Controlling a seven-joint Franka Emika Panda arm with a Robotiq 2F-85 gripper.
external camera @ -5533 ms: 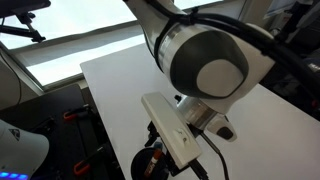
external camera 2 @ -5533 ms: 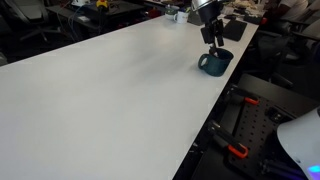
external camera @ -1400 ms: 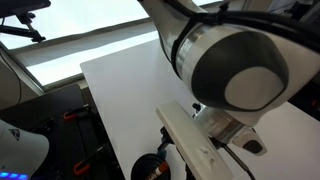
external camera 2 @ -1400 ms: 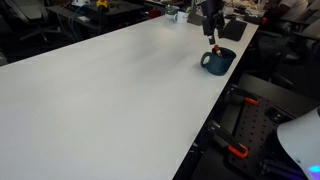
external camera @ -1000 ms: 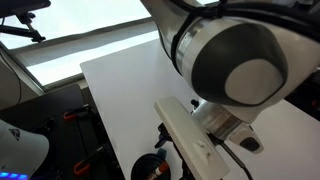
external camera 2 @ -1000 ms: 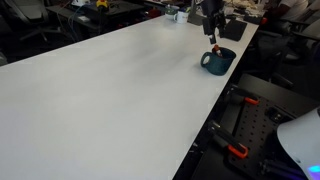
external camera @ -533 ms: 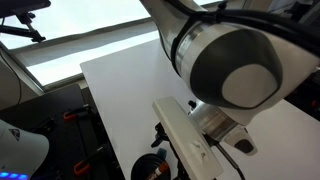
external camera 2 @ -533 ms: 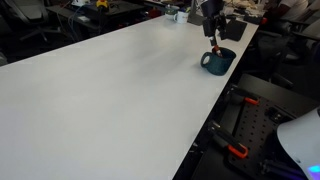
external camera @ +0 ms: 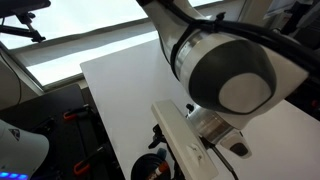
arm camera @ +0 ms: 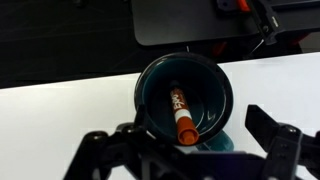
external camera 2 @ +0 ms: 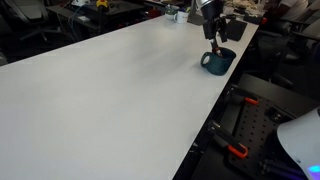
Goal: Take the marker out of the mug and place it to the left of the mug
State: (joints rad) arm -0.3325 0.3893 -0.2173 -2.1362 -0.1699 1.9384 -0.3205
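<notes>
Wrist view: orange-red marker [arm camera: 181, 115] sits inside dark teal mug [arm camera: 222, 88] on white tabletop [arm camera: 50, 110], claw [arm camera: 188, 150] above mug, spread wide w/ nothing held; grasp, lift & placing left of mug not yet done.

The pincer [external camera 2: 214, 41] hangs just above the mug [external camera 2: 215, 63] — near the table's [external camera 2: 120, 90] edge.

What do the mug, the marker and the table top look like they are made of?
Mug: likely glazed ceramic; dark, with a soft sheen along the rim. Marker: probably plastic; smooth orange-red barrel with a whitish band. Table top: flat matte white, perhaps laminate; cannot tell further.
</notes>
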